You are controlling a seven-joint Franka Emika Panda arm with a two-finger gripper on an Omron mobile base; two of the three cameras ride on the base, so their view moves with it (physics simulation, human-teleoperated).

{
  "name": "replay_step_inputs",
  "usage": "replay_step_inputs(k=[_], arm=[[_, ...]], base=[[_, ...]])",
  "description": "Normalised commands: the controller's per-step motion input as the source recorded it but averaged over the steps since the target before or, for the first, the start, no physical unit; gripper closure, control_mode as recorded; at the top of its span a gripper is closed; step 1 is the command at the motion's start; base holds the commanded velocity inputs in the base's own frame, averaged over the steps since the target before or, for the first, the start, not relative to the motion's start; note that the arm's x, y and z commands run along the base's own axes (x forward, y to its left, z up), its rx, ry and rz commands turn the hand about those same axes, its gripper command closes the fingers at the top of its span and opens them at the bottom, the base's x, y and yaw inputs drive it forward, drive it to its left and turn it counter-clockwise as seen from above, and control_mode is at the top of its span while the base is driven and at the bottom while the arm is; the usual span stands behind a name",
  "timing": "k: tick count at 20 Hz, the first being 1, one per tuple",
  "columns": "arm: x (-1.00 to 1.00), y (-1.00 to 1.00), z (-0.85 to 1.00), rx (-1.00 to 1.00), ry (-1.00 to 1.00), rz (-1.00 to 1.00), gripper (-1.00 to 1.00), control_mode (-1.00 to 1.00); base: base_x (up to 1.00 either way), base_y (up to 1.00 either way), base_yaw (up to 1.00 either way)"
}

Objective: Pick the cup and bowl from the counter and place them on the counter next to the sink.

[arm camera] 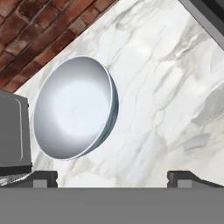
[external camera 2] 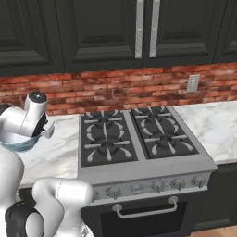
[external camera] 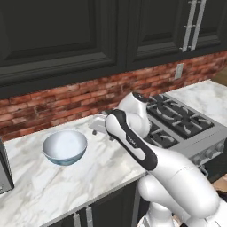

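In the right base view, the wide round bowl, white inside and blue-grey outside (external camera 2: 18, 142), is partly hidden behind the white robot arm; much of its front side and some of the inside show. A grey metal box (arm camera: 13, 131) is cut off by the hand view's left edge, and by the left base view's left edge too. The gripper's dark fingertips (arm camera: 43, 178) barely rise above the bottom band.

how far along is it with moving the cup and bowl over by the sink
Nothing looks done yet. The bowl sits on the marble counter left of the stove, untouched. The claw is open and empty, aimed toward the bowl. Left: grasp the bowl, carry it beside the sink, then do the cup.
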Motion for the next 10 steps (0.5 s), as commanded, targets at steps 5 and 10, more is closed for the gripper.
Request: replay_step_inputs(k=[5,10], arm=[[0.32,0.28,0.00,0.00,0.04,0.00,-1.00,-1.00],[0.26,0.28,-0.02,0.00,0.06,0.00,-1.00,-1.00]], base=[[0.00,0.00,0.00],[0.00,0.00,0.00]])
